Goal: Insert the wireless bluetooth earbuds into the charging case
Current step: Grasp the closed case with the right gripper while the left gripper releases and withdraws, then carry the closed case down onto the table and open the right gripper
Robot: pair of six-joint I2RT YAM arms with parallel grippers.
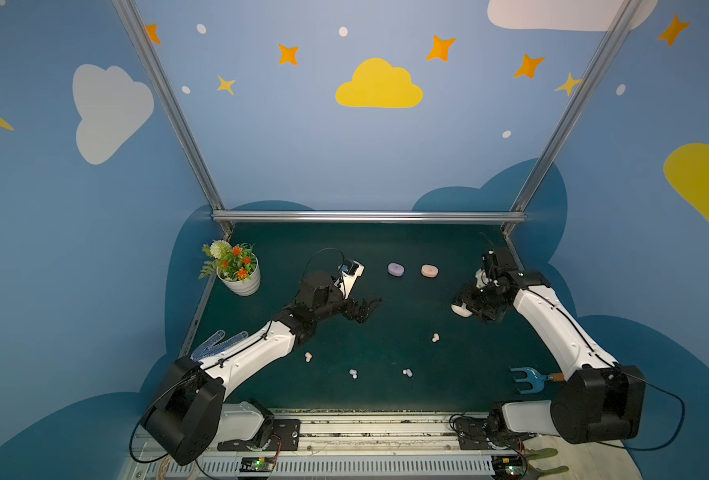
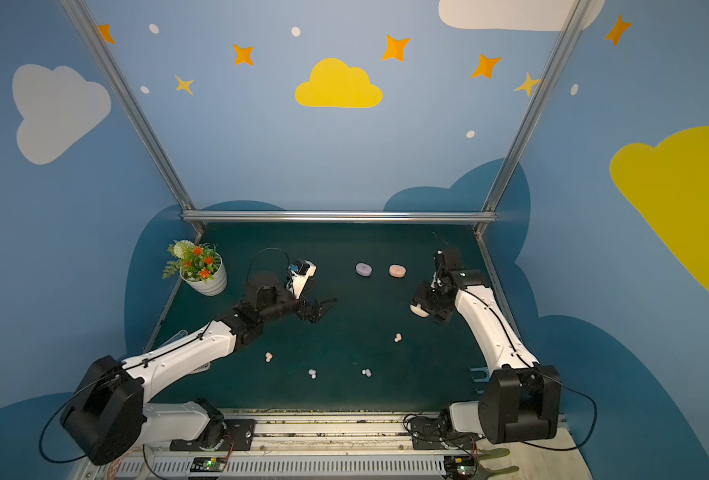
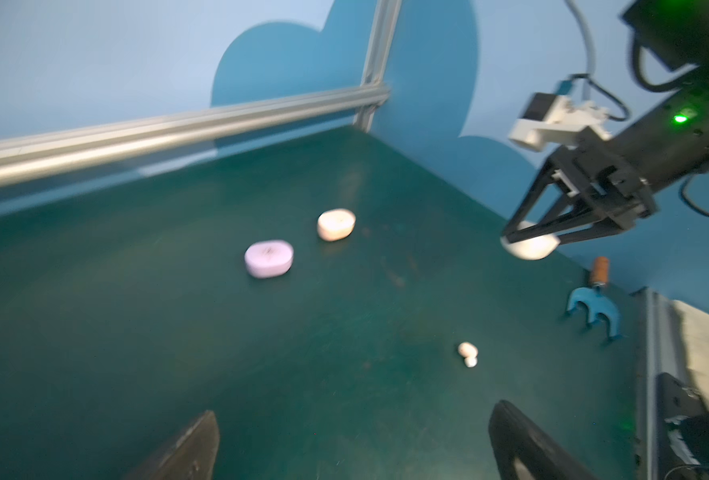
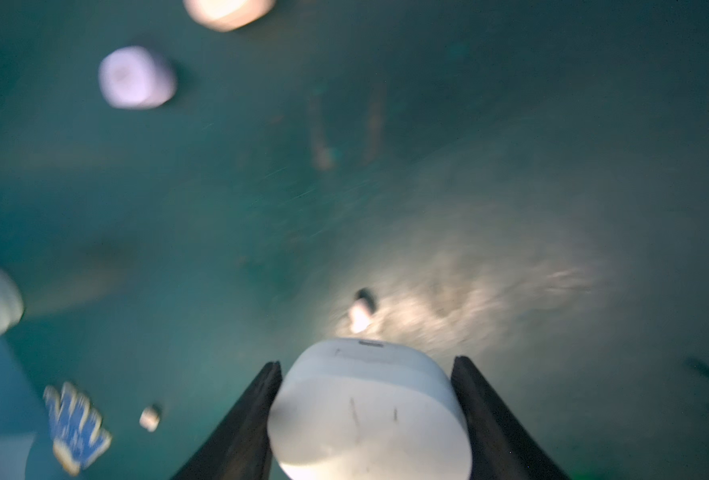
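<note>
Dark green counter [image 1: 407, 320], lavender case [image 1: 395, 269], peach-pink case [image 1: 429, 271] at its 3 o'clock, white case [image 1: 461, 310], blue-dotted white glove [image 1: 215, 347], blue fork [image 1: 526, 379], orange-flowered white pot [image 1: 244, 283].

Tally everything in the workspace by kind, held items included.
Charging cases: 3 (lavender case, peach case, white case in the right gripper)
Earbuds in view: 4
Potted plant: 1
Glove: 1
Hand rake: 1
Total: 10

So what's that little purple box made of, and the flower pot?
The purple box looks like smooth plastic with a soft, matte sheen: rounded edges, even colour. The flower pot seems glazed ceramic, white and ribbed with a slight shine, though it could be plastic too.
</note>
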